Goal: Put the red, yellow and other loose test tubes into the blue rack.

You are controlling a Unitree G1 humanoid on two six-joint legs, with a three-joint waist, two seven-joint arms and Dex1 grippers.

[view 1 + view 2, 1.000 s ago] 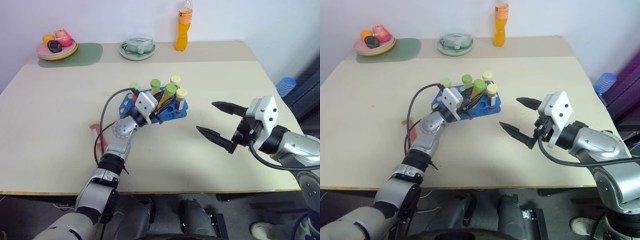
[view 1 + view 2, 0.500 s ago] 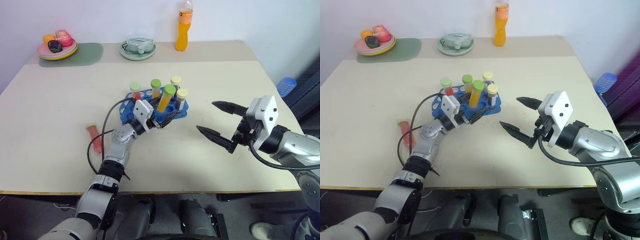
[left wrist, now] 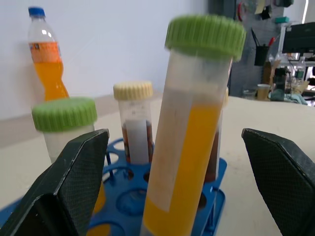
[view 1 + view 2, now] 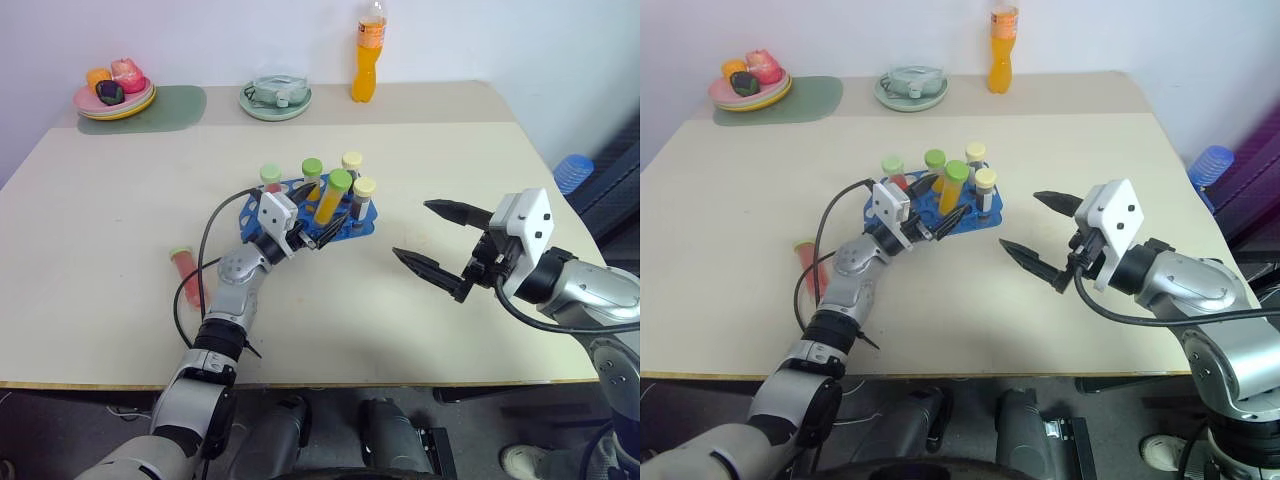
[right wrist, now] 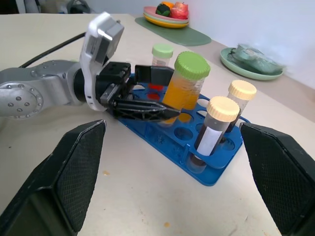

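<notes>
Released since a second ago: left gripper then clenched on the yellow-orange tube, now with jaws spread wide to either side of it, fingers apart from the tube, wrist slightly drawn back toward the near edge of the blue rack.

Near to far on the tabletop:

Right gripper held level above the tabletop, pointing toward the rack from the right, well apart from it, jaws wide open and empty.

One loose red tube with green cap, lying flat on the tabletop beside the left forearm, outside the rack.

Five tubes standing in the blue rack: three green-capped and two cream-capped. Yellow-orange tube leaning at a tilt in a near hole, between the open left fingers.

Left forearm stretched forward and up from the near edge, gripper angled to the right at the rack.

At the far edge: one plate of fruit on a green mat, one pale green dish, one orange drink bottle standing upright.
</notes>
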